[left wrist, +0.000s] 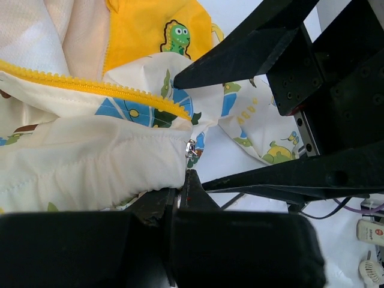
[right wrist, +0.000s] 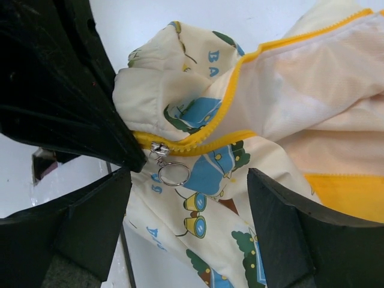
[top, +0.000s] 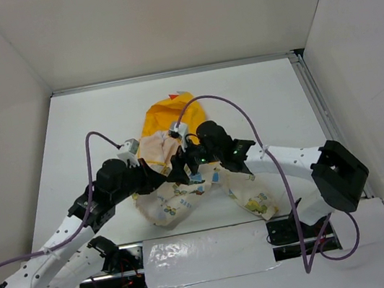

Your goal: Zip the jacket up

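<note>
We see the jacket (top: 162,208) bunched in the middle of the white table (top: 98,107), just ahead of both arms. Its yellow hood (top: 165,115) points to the far side and the cream printed body spills toward the near edge. The front of it is gathered between the two grippers.

In the right wrist view the yellow zipper teeth (right wrist: 231,138) run in two lines that meet at the small metal slider (right wrist: 159,148), with a ring pull (right wrist: 174,174) hanging under it (past the slider the two lines stand apart, so the front is unzipped there).

The left gripper (left wrist: 177,195) is closed, its tips pinching the jacket's edge right beside the slider. The right gripper (right wrist: 191,180) has its jaws wide apart, one finger on each side of the ring pull, and as far as we can tell it touches neither the ring nor the slider. Pale walls (top: 5,71) stand around the table on three sides.
</note>
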Available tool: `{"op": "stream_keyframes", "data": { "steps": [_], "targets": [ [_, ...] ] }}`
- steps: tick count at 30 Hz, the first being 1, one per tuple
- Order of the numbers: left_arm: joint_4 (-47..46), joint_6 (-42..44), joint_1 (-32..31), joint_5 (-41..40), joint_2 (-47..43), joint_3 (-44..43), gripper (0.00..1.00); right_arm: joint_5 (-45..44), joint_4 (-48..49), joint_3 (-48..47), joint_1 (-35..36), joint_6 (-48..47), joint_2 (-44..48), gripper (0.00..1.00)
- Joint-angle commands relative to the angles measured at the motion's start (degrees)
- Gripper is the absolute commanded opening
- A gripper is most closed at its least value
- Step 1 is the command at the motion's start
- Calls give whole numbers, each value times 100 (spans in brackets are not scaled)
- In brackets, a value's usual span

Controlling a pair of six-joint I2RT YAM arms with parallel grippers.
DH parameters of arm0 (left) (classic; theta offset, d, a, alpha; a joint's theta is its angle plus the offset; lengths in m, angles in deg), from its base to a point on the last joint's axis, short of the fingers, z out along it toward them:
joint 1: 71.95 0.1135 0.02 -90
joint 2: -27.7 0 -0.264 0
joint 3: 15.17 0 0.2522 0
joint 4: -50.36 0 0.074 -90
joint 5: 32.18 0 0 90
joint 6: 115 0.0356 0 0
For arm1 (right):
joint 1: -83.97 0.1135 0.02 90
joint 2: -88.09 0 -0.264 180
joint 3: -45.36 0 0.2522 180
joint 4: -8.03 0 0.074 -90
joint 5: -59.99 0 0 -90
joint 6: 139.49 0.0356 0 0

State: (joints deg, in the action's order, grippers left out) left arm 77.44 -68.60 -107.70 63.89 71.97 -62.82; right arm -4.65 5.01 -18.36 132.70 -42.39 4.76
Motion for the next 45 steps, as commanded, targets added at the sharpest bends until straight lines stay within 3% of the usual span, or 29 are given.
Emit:
{"op": "stream_keyframes", "data": {
  "steps": [1,9,16,19,20,21,25,29,34,41,45],
  "targets": [
    [-304,220,15,272,-164,-232,0,424,-125,-357,-4,-454,-139,83],
    [-277,273,24,237,-200,-268,0,1136,-274,-489,-21,-612,-315,77],
    [-295,308,24,333,-173,-329,0,1076,-249,-568,57,-595,-360,73],
    [-295,325,15,404,-173,-329,0,760,-231,-559,110,-578,-333,65],
    [-286,334,24,439,-182,-329,0,638,-239,-568,136,-560,-342,54],
    [-278,343,24,465,-208,-329,0,532,-283,-612,137,-560,-351,49],
    [-111,387,24,527,-252,-399,0,453,-99,-516,110,-385,-272,47],
    [56,413,24,597,-270,-426,0,154,68,-393,102,-332,-79,36],
    [232,387,24,703,-217,-382,0,-172,-37,-348,67,-410,141,37],
    [469,369,15,659,-138,-364,0,109,-152,-349,40,-446,352,46],
    [487,466,15,738,-164,-320,0,144,-152,-340,14,-358,458,45]
  ]
}}
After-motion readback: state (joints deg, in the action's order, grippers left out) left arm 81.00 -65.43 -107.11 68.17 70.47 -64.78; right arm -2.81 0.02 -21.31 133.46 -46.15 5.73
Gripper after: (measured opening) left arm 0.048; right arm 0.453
